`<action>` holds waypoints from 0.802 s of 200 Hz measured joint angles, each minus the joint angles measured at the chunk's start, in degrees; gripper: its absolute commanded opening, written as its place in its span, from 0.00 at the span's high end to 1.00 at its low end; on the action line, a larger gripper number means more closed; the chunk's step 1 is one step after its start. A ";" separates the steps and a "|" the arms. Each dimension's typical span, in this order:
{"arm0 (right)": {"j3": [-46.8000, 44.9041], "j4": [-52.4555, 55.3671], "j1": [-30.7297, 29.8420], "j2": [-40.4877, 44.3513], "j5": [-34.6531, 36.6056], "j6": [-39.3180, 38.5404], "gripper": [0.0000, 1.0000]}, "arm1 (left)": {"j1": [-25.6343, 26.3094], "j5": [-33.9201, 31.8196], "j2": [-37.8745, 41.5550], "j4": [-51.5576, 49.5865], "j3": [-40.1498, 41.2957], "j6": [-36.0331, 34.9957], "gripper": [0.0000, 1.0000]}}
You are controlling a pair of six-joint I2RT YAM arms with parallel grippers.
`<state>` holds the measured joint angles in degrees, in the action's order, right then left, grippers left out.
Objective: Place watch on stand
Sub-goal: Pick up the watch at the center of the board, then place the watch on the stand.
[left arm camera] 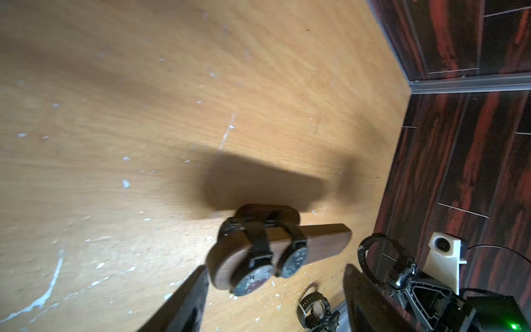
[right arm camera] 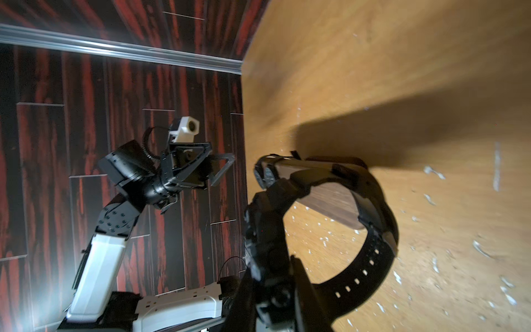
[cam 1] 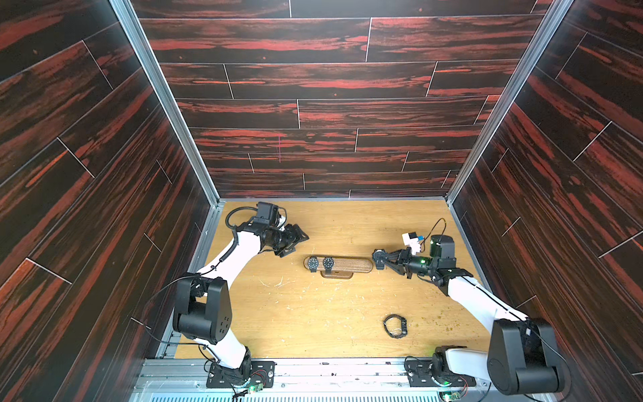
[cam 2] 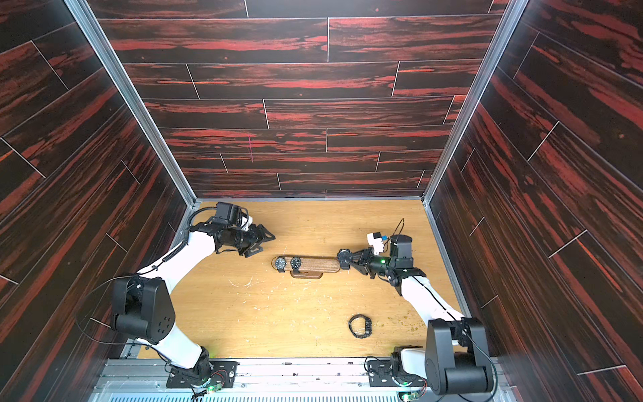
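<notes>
The stand [cam 1: 351, 265] [cam 2: 320, 265], a dark-brown wooden bar on a small base, sits mid-table. Two black watches [cam 1: 313, 263] [cam 1: 328, 262] hang on its left part. My right gripper [cam 1: 387, 260] [right arm camera: 275, 287] is shut on a black watch [cam 1: 378, 259] [cam 2: 344, 259] [right arm camera: 373, 253] by its case. The strap loop is just at the bar's right end [right arm camera: 330, 198], which shows through the loop in the right wrist view. My left gripper [cam 1: 295, 242] [left arm camera: 273, 299] hovers open, empty, left of and behind the stand [left arm camera: 321, 244].
Another black watch [cam 1: 395, 326] [cam 2: 360, 326] [left arm camera: 313, 307] lies on the table near the front right. Dark wood-pattern walls close in the left, right and back. The light wooden tabletop [cam 1: 295, 313] is scratched and flecked with white.
</notes>
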<state>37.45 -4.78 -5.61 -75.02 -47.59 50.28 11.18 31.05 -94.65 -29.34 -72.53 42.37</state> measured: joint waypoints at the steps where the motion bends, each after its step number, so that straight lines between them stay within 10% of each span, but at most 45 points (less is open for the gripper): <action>1: -0.07 0.00 0.00 -0.11 0.04 0.00 1.00 | 0.00 -0.04 0.00 0.00 0.09 0.02 0.25; 160: 3.65 -5.70 -7.41 -14.23 2.08 -0.37 1.00 | 1.44 -0.11 -2.49 7.30 4.66 4.96 0.24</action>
<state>41.10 -10.48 -13.02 -89.25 -45.52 49.91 12.62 30.94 -97.14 -22.04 -67.88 47.33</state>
